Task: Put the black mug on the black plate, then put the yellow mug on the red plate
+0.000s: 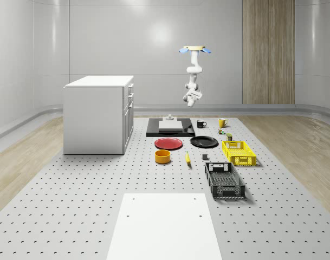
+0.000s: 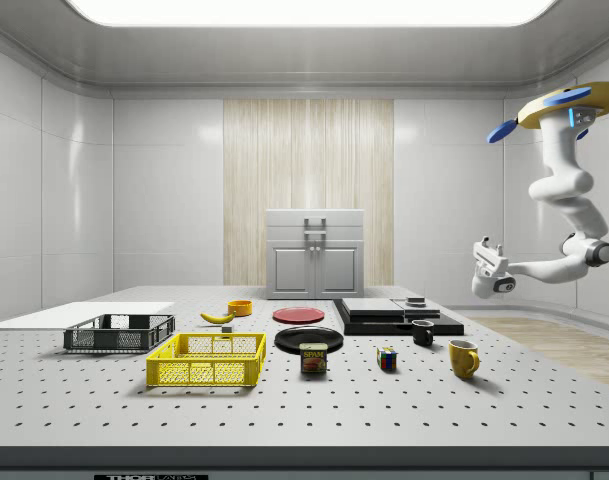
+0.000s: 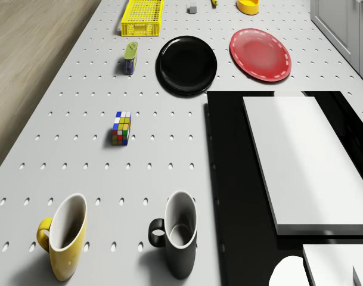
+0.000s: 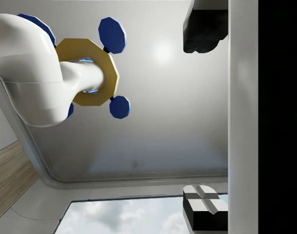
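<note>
1. Scanning from the whole-scene view's left: a white cabinet (image 1: 97, 114) stands on the surface (image 1: 72, 184), well apart from the task's things.
2. Next come the red plate (image 1: 168, 143) and, just beside it, the black plate (image 1: 204, 142); both are bare, so neither mug has been placed.
3. Above and behind them, the drone (image 1: 195, 50) hovers high over the far end of the surface, with the arm hanging below it. The pincer (image 1: 189, 99) hangs in the air above the black slab (image 1: 154, 130), well clear of everything.
4. The wrist view has its fingers (image 4: 202, 29) spread wide apart, holding nothing.
5. Further right, the black mug (image 1: 201, 124) stands upright just beside the slab, behind the black plate.
6. Rightmost, the yellow mug (image 1: 222, 122) stands upright near the black one.
7. Step in hand, by my reading: the approach to the black mug. The next move calls for lowering the pincer and turning it down onto that mug's rim or handle.
</note>
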Available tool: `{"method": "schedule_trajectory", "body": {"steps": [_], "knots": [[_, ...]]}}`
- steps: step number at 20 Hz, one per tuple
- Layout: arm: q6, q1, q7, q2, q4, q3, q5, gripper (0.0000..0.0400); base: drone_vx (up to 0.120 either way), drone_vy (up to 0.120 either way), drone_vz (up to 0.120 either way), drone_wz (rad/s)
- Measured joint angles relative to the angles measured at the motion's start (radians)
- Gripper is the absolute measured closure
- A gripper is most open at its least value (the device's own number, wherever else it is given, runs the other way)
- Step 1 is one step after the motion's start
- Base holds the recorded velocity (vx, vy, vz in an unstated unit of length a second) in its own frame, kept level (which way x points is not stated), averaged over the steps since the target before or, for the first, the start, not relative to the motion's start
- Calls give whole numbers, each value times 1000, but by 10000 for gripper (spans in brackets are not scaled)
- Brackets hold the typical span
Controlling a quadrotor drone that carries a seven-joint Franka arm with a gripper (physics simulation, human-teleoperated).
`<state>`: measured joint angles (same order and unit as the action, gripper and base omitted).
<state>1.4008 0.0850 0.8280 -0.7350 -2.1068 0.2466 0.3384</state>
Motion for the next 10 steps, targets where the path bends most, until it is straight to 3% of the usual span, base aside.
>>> {"method": "schedule_trajectory", "body": {"steps": [5, 10], "knots": [[19, 92, 70, -34, -148, 257, 387, 0, 120, 0, -120, 0], [16, 266, 238, -103, -458, 570, 943, 0, 120, 0, -120, 0]]}}
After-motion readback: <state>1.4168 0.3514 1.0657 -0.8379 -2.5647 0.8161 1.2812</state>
